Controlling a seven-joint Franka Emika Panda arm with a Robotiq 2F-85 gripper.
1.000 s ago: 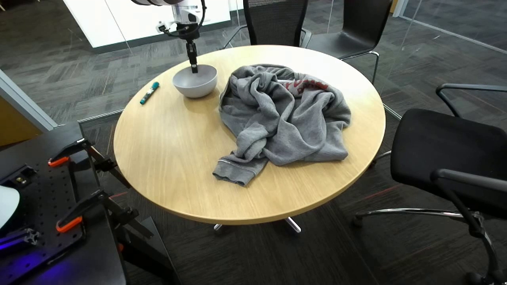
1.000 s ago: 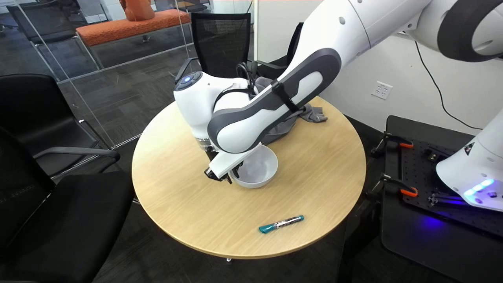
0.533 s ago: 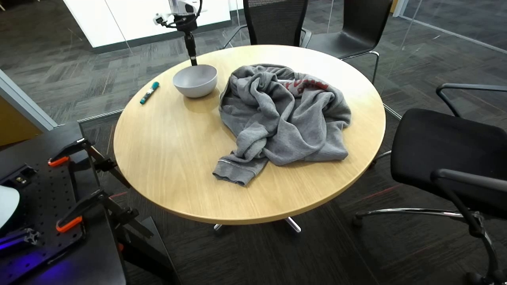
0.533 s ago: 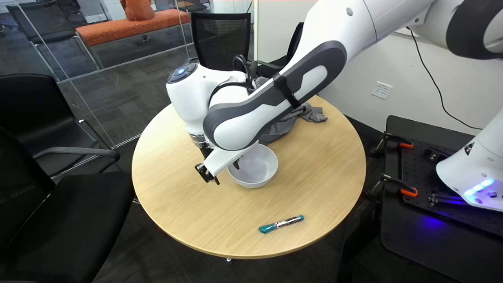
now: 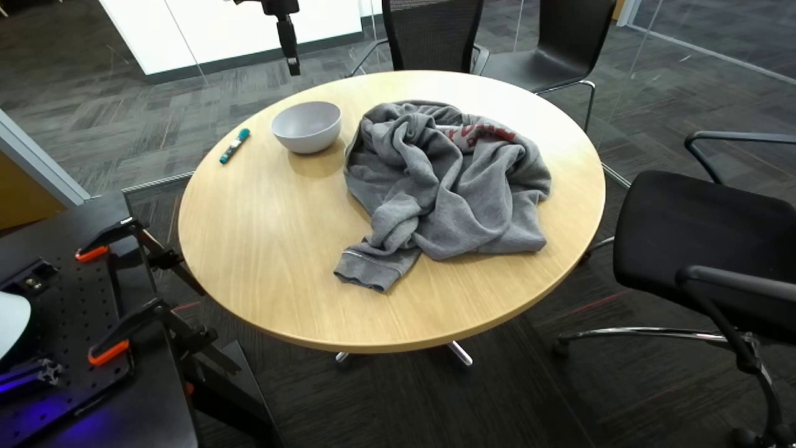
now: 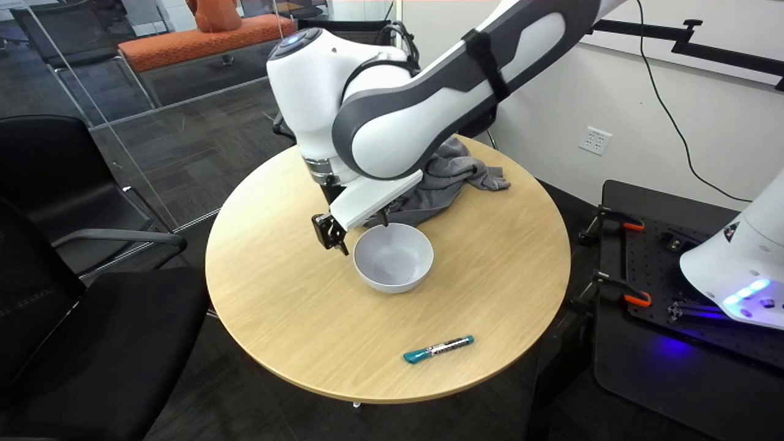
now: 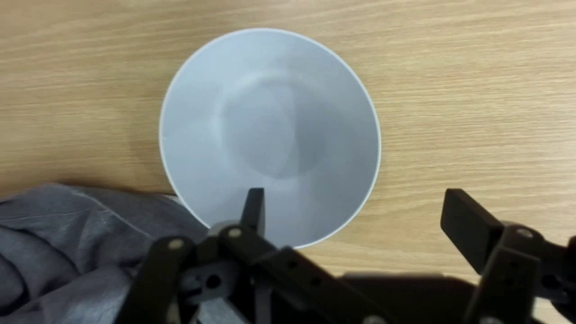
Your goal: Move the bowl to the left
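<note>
A light grey bowl stands upright on the round wooden table, seen in both exterior views [image 5: 306,127] [image 6: 393,257] and whole in the wrist view [image 7: 270,126]. My gripper [image 7: 355,195] is open above the table, its two fingers wide apart with nothing between them. In the wrist view one dark finger [image 7: 255,209] overlaps the bowl's interior, while the opposite finger lies over bare wood past the rim. An exterior view has the gripper [image 5: 291,65] raised behind and above the bowl, apart from it. From another angle the gripper [image 6: 364,234] hangs beyond the bowl's rim.
A crumpled grey sweatshirt [image 5: 448,180] covers much of the table [image 5: 267,249] close beside the bowl. On the bowl's opposite side lies a teal marker [image 5: 235,146] [image 6: 438,349]. Black chairs [image 5: 703,242] surround the table, and a dark stand with clamps [image 6: 637,300] is next to it.
The fingers have spread apart and the gripper has risen out of the bowl and away from its rim. The bowl, marker and sweatshirt have stayed where they were.
</note>
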